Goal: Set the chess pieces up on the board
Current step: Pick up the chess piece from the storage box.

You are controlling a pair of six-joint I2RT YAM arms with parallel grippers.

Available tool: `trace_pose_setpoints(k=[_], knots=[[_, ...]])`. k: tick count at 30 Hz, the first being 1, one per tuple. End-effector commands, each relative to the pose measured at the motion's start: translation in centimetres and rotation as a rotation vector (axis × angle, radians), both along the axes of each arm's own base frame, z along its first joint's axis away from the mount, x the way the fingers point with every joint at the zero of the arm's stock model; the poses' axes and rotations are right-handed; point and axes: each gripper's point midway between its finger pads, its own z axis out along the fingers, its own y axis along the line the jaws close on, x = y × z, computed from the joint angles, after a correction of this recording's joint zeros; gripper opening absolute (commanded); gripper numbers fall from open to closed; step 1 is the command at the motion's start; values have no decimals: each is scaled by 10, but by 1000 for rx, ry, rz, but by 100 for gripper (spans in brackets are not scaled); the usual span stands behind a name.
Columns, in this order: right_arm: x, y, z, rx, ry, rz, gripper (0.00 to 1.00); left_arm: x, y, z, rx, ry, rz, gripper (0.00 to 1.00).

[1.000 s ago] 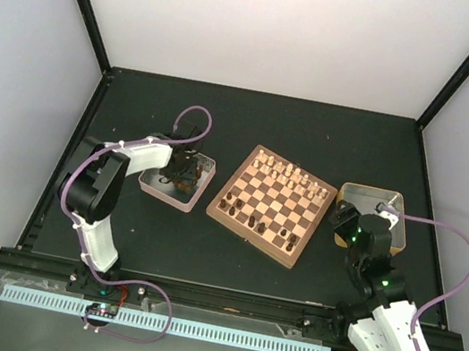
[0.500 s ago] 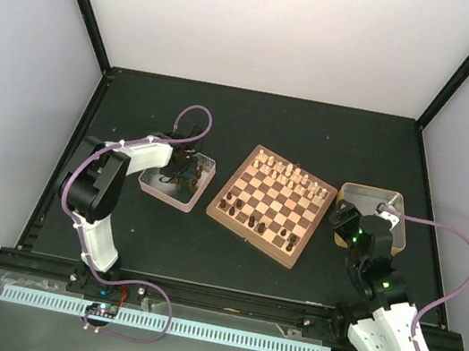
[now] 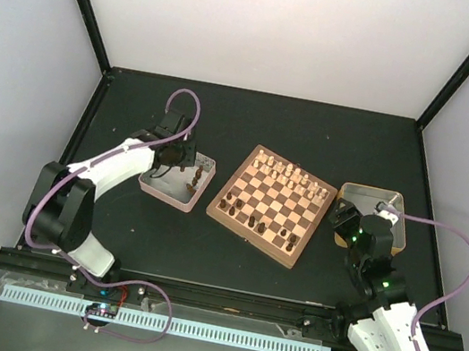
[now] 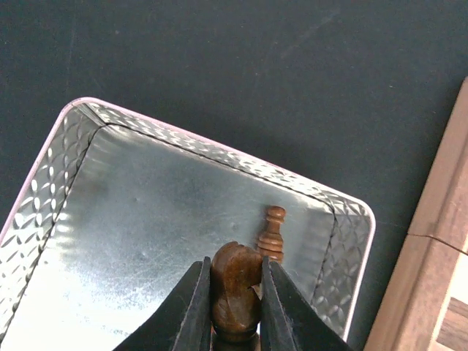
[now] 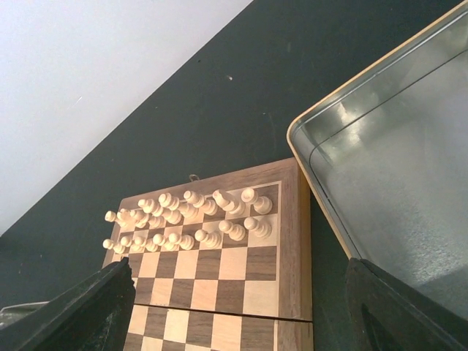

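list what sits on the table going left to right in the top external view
pink-rimmed metal tray -> chessboard -> gold-rimmed metal tray

The small dark brown wooden chess piece (image 4: 235,292) pinched between the left gripper's (image 4: 234,269) smooth black fingers (image 4: 191,311) looks polished and slightly glossy. Just beyond the fingertips, a turned dark wooden chessman (image 4: 271,232) shows the same sheen. Beneath them, the shallow pink-rimmed metal tray (image 4: 62,164) has a bright reflective floor and diamond-embossed walls. Farther out, the black tabletop (image 4: 219,51) is matt. To the fingers' right, the square wooden chessboard (image 4: 431,241) has a satin-smooth rim.
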Motion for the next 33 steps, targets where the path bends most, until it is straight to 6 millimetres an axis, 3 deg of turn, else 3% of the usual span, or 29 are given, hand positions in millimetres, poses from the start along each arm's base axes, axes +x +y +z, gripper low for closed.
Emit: trace_pose_setpoints(k=[1, 4, 11, 15, 23, 26, 31, 33], knots=[[4, 9, 9, 7, -36, 46, 80, -2, -7, 17, -79, -53, -6, 8], [5, 12, 9, 7, -34, 64, 80, -3, -5, 18, -103, -72, 4, 8], [5, 17, 7, 14, -32, 89, 80, -8, -19, -8, -324, 11, -34, 8], [8, 36, 8, 28, -46, 198, 80, -8, -19, -13, -378, 20, -35, 8], [18, 117, 21, 179, -85, 610, 77, -9, -17, 11, -388, -60, -65, 8], [22, 146, 36, 253, -111, 715, 74, -12, -15, 24, -382, -104, -75, 8], [31, 204, 62, 239, -132, 842, 73, -17, -10, 43, -377, -156, -66, 8], [34, 232, 63, 228, -116, 896, 72, -20, -7, 46, -381, -139, -40, 8]])
